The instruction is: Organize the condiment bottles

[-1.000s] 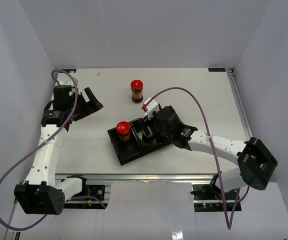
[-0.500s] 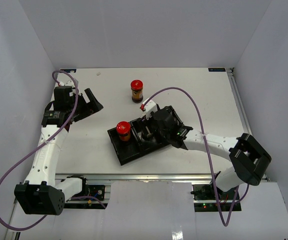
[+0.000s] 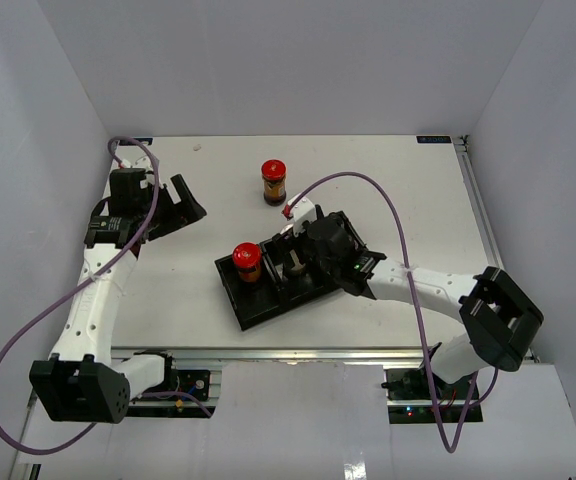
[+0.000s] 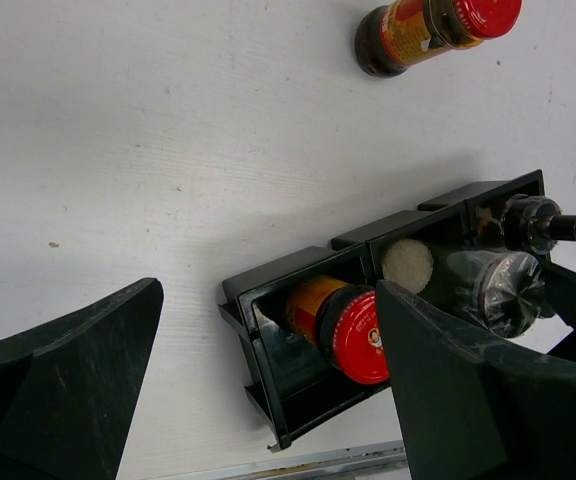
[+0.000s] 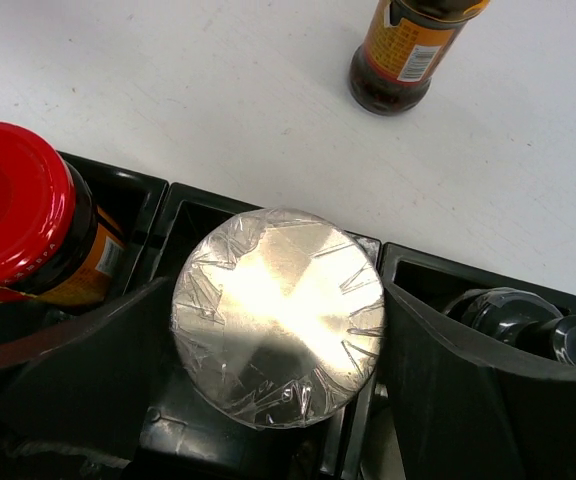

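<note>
My left arm [image 3: 96, 290] reaches up along the left side of the white bench [image 3: 418, 200]. My left jaws stand wide apart with nothing between them, above bare bench and well apart from every jar.

To their right lies the black three-compartment plastic tray [image 3: 256, 308] [image 4: 268, 400]. Its long axis runs on a slant from near-left to far-right. In its left compartment stands a small red-lidded glass jar of dark brown sauce [image 3: 247, 260] [image 4: 353, 335] [image 5: 13, 200] with an orange label. It is upright, long axis vertical, lid pointing up.

Behind the tray, towards the back of the bench, the second red-lidded jar of dark brown sauce [image 3: 273, 182] [image 4: 418, 30] [image 5: 408, 50] stands alone. It is also upright with its lid up, and clear of the tray.

The middle compartment holds the round silver-lidded jar [image 4: 508, 292] [image 5: 276, 315], upright with its foil-bright lid facing up. My right jaws hang over this compartment, one on each side of the jar and close against the lid's rim. The lid hides the contact, so I cannot tell whether they are clamped or just clear.

In the right compartment sits a single black-capped bottle [image 4: 538, 222] [image 5: 503, 310], cap up, partly hidden by my right jaw. My right arm [image 3: 428, 285] stretches in from the near-right corner.
</note>
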You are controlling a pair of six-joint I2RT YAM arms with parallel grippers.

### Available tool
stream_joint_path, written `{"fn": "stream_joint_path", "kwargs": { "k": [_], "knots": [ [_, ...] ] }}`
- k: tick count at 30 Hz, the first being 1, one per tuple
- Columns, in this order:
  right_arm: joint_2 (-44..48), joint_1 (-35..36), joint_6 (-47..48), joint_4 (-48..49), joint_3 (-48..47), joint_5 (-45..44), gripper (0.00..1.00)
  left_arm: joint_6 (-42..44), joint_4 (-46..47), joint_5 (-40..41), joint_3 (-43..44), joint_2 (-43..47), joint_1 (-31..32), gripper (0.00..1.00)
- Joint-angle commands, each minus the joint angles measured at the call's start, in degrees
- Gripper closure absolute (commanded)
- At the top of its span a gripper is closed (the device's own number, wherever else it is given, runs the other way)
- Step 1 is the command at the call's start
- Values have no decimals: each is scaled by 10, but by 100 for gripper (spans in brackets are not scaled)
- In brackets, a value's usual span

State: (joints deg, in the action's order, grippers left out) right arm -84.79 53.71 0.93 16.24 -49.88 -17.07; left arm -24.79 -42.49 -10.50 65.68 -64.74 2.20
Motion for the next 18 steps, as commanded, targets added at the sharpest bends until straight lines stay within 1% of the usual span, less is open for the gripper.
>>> {"fn": "stream_joint_path", "kwargs": {
  "k": [1,4,7,9,11,14,18],
  "knots": [
    [34,3,-3,18,-30,-23,11,31,2,1,59,-42,-2,2],
    [54,3,-3,-11,-40,-34,9,47,13,-18,100,-78,-2,2],
    [82,3,-4,-38,-53,-39,8,68,35,-54,133,-128,7,2],
    [110,3,-5,-62,-64,-37,7,72,37,-60,179,-176,20,2],
    [128,3,-3,-107,-83,-32,6,74,35,-60,241,-218,37,2],
    [158,2,-1,-148,-112,-28,5,84,35,-46,308,-283,73,2],
    [207,1,-5,-192,-118,-32,4,106,17,-37,421,-388,115,2]
  ]
}}
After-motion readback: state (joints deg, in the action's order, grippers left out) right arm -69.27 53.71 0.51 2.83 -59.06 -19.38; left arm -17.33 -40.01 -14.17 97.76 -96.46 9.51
